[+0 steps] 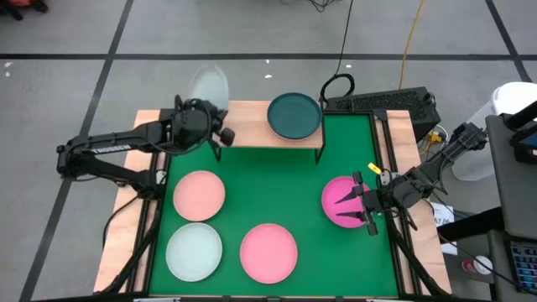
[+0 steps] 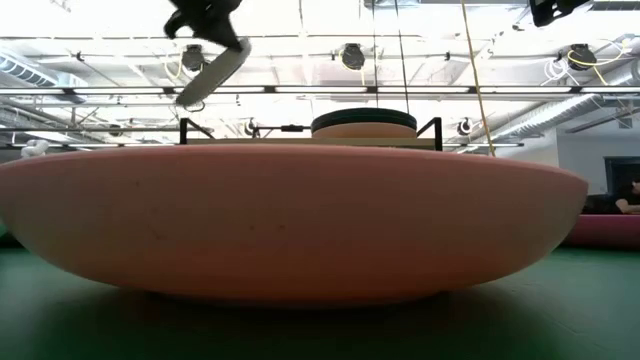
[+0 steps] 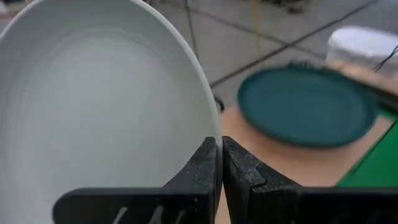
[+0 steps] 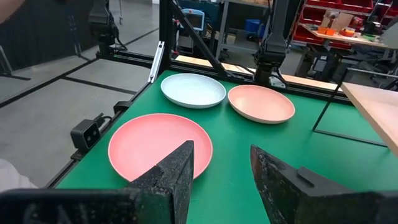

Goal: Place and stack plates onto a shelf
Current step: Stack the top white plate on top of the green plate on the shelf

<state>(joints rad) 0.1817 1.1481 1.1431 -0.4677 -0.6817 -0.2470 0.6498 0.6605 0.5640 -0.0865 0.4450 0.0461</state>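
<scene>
My left gripper (image 1: 220,132) is shut on a pale mint-white plate (image 1: 208,85), held high by the far left corner of the shelf (image 1: 252,134). The shelf is a light wooden board on thin black legs. A dark teal plate (image 1: 294,115) lies flat on its right end. My right gripper (image 1: 362,204) is open above a magenta plate (image 1: 337,201) at the mat's right and touches nothing. A salmon plate (image 1: 199,195), a mint-white plate (image 1: 194,252) and a pink plate (image 1: 268,252) lie flat on the green mat. My left gripper pinches the pale plate's rim (image 3: 211,127) between its two fingers, one on the hollow face and one on the back. In the low view the plate (image 2: 213,73) hangs slanted below the gripper (image 2: 205,20), lifted clear above the shelf (image 2: 250,140).
The shelf's left half (image 1: 243,134) is bare wood. A keyboard (image 1: 382,102) and cables lie past the table's far right corner. The pink plate (image 2: 290,220) fills the low view's foreground. Black frame posts (image 4: 168,37) stand at the table's left edge.
</scene>
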